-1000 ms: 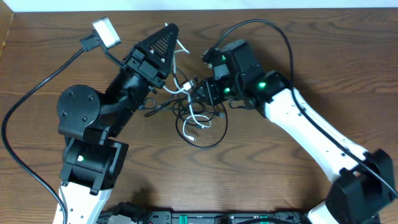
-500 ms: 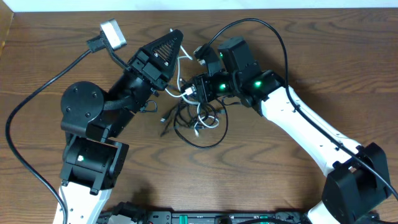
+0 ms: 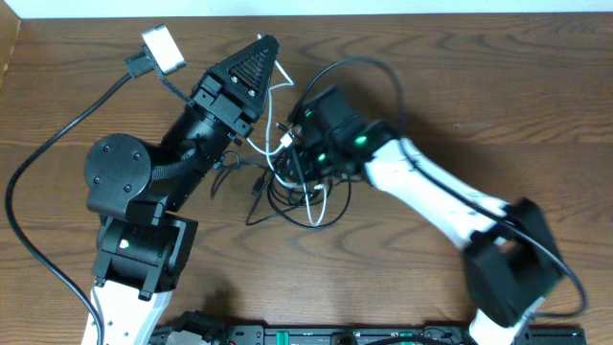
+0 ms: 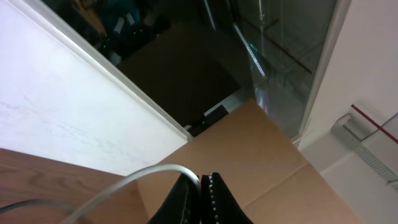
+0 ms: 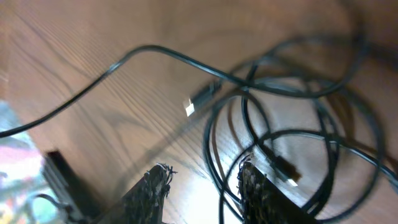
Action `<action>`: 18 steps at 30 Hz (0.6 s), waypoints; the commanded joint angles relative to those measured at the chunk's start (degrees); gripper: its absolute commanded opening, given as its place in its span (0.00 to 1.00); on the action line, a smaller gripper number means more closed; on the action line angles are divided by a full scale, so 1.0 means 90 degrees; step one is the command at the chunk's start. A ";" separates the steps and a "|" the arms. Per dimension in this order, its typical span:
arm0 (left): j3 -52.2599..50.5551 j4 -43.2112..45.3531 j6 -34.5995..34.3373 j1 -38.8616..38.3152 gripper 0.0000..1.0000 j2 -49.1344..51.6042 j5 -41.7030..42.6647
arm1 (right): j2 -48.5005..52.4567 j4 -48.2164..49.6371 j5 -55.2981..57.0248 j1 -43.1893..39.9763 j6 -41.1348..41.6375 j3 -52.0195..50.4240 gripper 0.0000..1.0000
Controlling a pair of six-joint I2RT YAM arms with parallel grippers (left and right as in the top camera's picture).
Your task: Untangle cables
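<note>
Left gripper (image 4: 200, 184) pinches the white cable (image 4: 155, 168); at its five o'clock, the right gripper (image 5: 204, 180) hovers, fingers spread, over looped black cables (image 5: 180, 61).

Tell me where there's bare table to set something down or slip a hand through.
Bare wood on the table: the far right corner beyond the right arm, and the near middle between the left arm's base and the right arm. Crowded: the centre, where the black cables and white cable tangle between the left gripper and right gripper.
</note>
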 commanded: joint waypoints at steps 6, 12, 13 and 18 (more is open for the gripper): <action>0.0102 0.0075 -0.0032 0.0070 0.08 -0.0238 -0.0068 | 0.0566 -0.0576 0.0566 -0.0202 0.0078 -0.0017 0.23; 0.0102 -0.0002 0.0185 0.0459 0.07 -0.0389 -0.0138 | 0.0556 -0.1161 0.1013 -0.0760 0.0049 -0.0017 0.23; 0.0102 -0.0002 0.0185 0.0551 0.07 -0.0401 -0.0143 | 0.0554 -0.1256 0.1037 -0.0877 0.0049 -0.0017 0.22; 0.0102 -0.0214 0.0185 0.1001 0.07 -0.0398 -0.0641 | 0.0554 -0.1523 0.1032 -0.1277 -0.0146 -0.0017 0.16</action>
